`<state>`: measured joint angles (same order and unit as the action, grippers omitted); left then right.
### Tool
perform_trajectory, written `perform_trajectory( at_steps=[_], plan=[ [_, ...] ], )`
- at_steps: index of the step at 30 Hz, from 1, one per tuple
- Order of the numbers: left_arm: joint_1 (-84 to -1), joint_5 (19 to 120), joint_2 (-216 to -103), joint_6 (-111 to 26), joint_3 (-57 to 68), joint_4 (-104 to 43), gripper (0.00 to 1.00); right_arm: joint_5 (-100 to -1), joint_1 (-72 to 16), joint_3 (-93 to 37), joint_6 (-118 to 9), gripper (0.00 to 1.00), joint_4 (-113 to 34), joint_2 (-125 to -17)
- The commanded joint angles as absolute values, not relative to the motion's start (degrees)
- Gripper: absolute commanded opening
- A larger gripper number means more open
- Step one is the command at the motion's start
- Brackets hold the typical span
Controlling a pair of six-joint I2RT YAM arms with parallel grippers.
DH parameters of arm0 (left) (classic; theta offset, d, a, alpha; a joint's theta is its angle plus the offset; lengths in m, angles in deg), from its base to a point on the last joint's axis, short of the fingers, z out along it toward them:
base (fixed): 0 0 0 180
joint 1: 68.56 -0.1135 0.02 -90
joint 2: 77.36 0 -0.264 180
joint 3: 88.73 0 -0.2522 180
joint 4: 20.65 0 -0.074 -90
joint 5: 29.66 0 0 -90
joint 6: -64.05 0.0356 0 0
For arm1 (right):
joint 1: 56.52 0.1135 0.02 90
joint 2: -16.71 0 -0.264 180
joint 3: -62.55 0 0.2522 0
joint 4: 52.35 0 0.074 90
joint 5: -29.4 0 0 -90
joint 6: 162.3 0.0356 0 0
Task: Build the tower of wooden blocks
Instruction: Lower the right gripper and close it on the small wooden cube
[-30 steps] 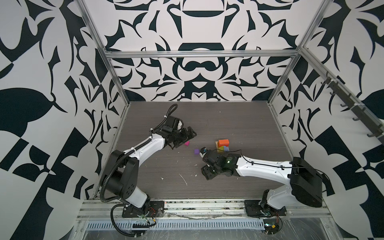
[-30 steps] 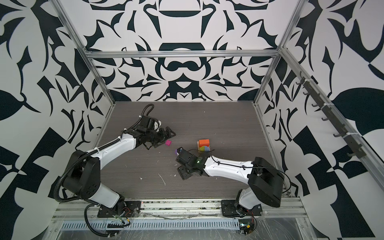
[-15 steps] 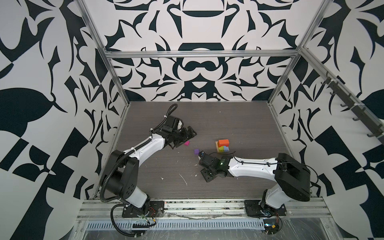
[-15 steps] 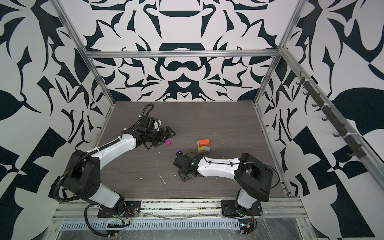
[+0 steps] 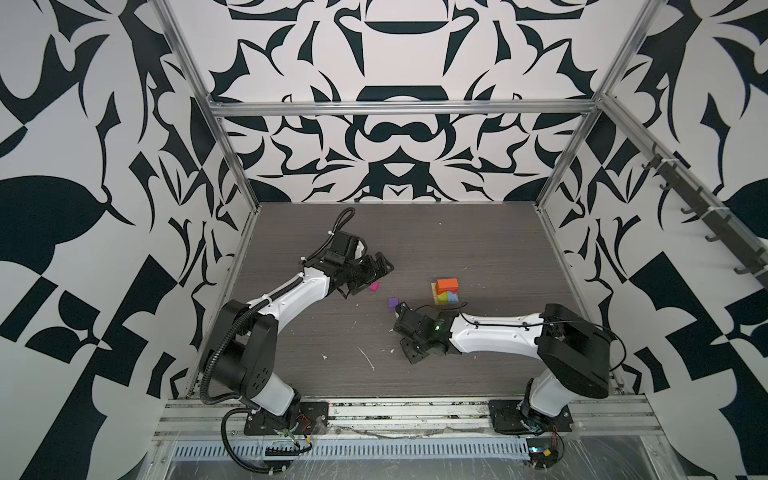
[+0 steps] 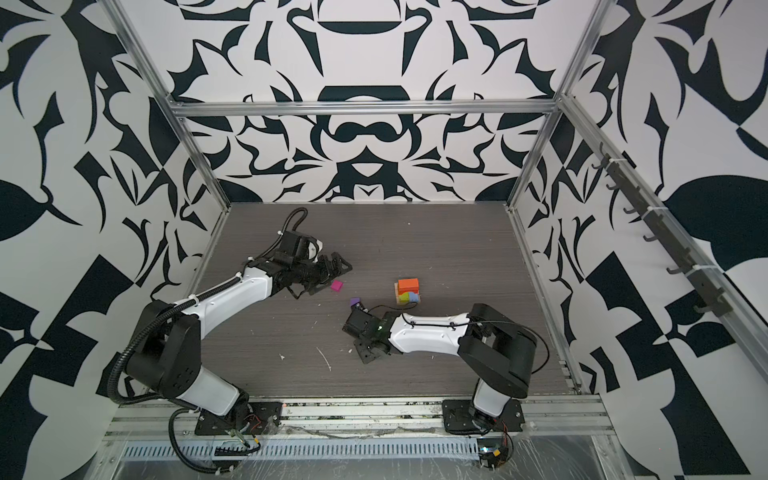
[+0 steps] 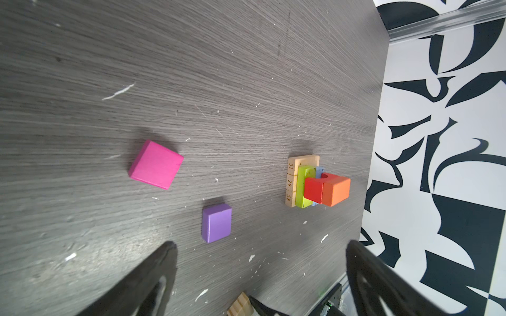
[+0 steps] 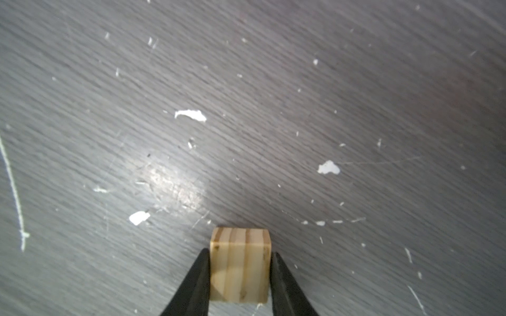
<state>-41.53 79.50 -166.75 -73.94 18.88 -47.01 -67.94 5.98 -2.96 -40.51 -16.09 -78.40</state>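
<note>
Right gripper (image 8: 240, 251): I am pressing its two black fingers (image 8: 194, 287) against opposite sides of the tan ridged block (image 8: 240, 269), so the jaws are gripping that block, its striped end pointing away from the wrist. This view is too close for me to say whether the block is resting on the table (image 8: 273, 109) or hanging just clear of it. White flecks (image 8: 190, 115) are lying scattered over the dark wood grain around it. In both top views the right arm (image 5: 494, 336) is reaching low across the front of the table toward the middle, its wrist sitting just in front of the purple cube (image 5: 392, 302). Left gripper (image 7: 258, 245): I am holding its jaws spread wide with nothing between them, over the left half of the table. The left arm (image 5: 291, 291) is stretching out behind it. From that wrist, the magenta cube (image 7: 156, 164) and the purple cube are lying apart on bare table, neither touching the wood block tower (image 7: 315, 186). The tower is standing right of centre, well clear of both grippers. A tan plank base with printed numbers is carrying a lime green and a light blue block, and a red block is sitting on top with an orange block stacked on it.
</note>
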Motion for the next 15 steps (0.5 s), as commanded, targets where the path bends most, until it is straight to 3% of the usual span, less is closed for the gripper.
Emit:
perform_trajectory(
  at_steps=[1, 15],
  plan=[
    [-41.57, 79.92, -166.42, -73.86, 19.7, -46.29, 0.99, -69.74, 6.49, -4.77, -39.64, 0.35, -15.22, -78.39],
    [-41.58, 79.85, -166.18, -74.02, 19.96, -46.28, 0.99, -71.14, 6.58, -4.87, -38.58, 0.28, -14.14, -76.93]
  ],
)
